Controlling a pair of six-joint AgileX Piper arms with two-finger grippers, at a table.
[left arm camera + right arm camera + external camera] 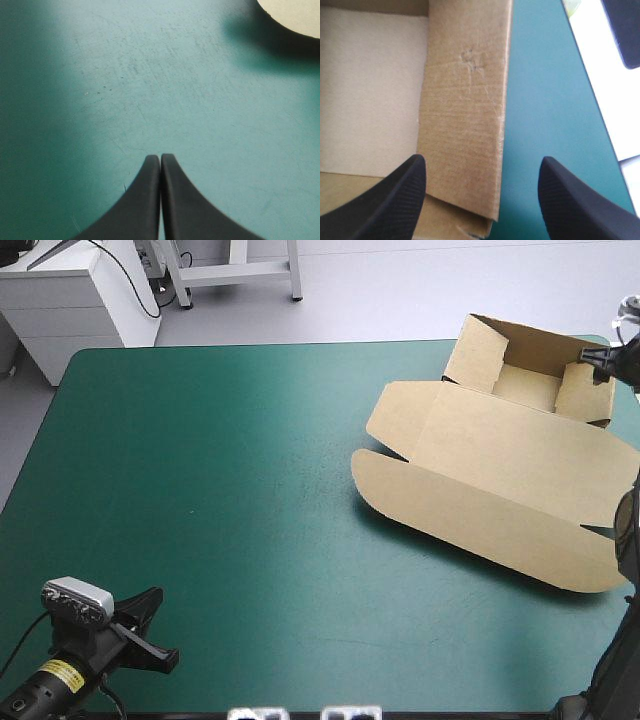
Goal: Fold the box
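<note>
Brown board, the box, sits at the far right of the teal-green worktop. Its tray end is by the far right corner with walls raised, and the lid lies flat, reaching toward the near edge.

My right pincer is spread wide over the tray's right side wall. One black finger is above the tray floor, the other outside above bare worktop, and it grips nothing. My left pincer is pressed together and empty by the near left corner, well apart from the box. Only a rounded lid flap shows ahead of it.

I judge the tray-forming step is in hand. Whether this wall is tucked home I cannot quite tell. The next move would likely be to come down astride it and pinch or press it upright. Nothing blocks the way, though the worktop's right edge is near.
</note>
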